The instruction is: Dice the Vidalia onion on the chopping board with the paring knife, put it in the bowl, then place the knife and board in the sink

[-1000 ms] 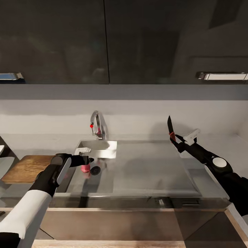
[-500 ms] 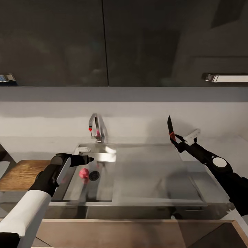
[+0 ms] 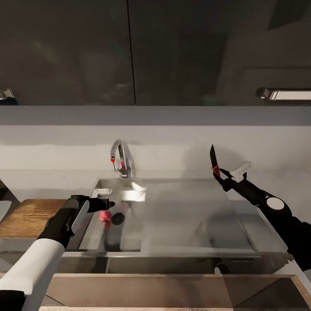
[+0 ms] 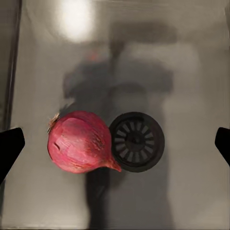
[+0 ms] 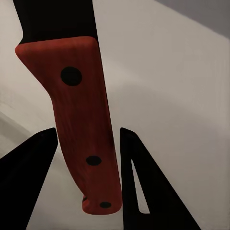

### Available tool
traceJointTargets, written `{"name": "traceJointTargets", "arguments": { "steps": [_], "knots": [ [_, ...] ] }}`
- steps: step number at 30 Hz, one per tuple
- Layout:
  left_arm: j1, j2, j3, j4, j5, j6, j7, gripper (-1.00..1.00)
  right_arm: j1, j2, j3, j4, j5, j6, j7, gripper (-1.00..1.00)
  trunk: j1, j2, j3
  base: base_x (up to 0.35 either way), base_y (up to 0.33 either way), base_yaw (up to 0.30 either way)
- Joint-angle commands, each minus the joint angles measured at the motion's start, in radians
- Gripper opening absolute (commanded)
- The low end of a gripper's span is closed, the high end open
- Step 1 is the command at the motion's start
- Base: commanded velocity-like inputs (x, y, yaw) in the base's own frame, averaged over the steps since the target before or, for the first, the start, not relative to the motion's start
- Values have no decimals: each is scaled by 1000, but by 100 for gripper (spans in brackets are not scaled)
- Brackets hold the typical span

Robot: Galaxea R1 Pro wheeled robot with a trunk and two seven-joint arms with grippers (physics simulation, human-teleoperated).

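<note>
Change: my view has shifted, and my left end effector [image 3: 106,204] has sunk nearer the basin floor.

Item: red-skinned, teardrop-shaped Vidalia onion [image 4: 80,142], lying on the floor of the rectangular stainless-steel sink [image 3: 190,216], touching the round dark drain [image 4: 137,141].

Left end effector: fingers spread wide, above the onion, empty.

Right end effector [image 5: 86,143]: clamped on the red-handled, dark-bladed paring knife [image 3: 214,162], blade up, beyond the sink's drainboard.

Handling, judged: firm, round, papery skin likely slippery; take hold across the widest belly.

Glossy steel sink [image 3: 185,216], wooden chopping board [image 3: 26,217]
</note>
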Motion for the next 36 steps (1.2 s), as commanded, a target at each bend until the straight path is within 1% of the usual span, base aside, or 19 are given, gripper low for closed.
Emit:
{"name": "traceJointTargets", "arguments": {
  "steps": [1, 19, 31, 36],
  "knots": [
    [-1, 0, -3, 3, 4, 4, 5, 100, -1, -1, 1, -1, -10, 7, 2, -100, 1, -2, -4, 0, 0, 0],
    [-1, -2, -3, 7, 4, 4, 13, 100, -1, -1, 1, -1, -11, 9, 2, -100, 1, -2, -32, 0, 0, 0],
    [-1, -6, -3, 6, 3, 4, 12, 100, -1, -1, 1, -3, -11, 9, 2, -100, 1, -2, -36, 0, 0, 0],
    [-1, -6, -3, 6, 3, 4, 12, 100, -1, -1, 1, -7, -11, 9, 2, -100, 1, -2, -42, 0, 0, 0]
  ]
}}
